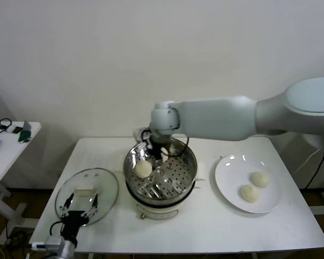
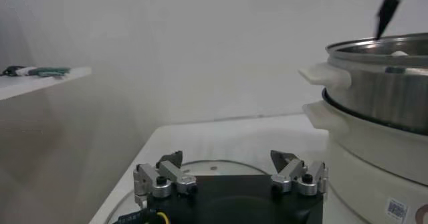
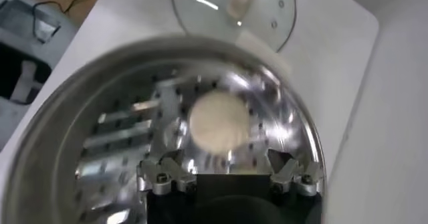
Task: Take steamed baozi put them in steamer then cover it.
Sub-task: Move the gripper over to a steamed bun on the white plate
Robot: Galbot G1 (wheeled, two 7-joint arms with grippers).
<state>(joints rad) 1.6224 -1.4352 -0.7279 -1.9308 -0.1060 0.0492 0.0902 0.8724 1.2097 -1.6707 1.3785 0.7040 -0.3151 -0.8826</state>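
Loading step in hand: right gripper [image 3: 231, 178], fingers apart and empty, hangs over the steamer [image 1: 190, 162] at frame centre, two baozi [image 1: 143, 169] on its tray. Two baozi [image 1: 250, 193] wait on the plate [image 1: 227, 181], centre right; the next move calls for fetching one. Left gripper [image 1: 79, 205], fingers apart, idles over the cover [image 1: 105, 183], lower left.

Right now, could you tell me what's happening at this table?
The right gripper hangs open over the steamer, with two baozi on the perforated tray beneath it. Two more baozi wait on the white plate. The left gripper hovers open above the glass lid, which lies on the table.
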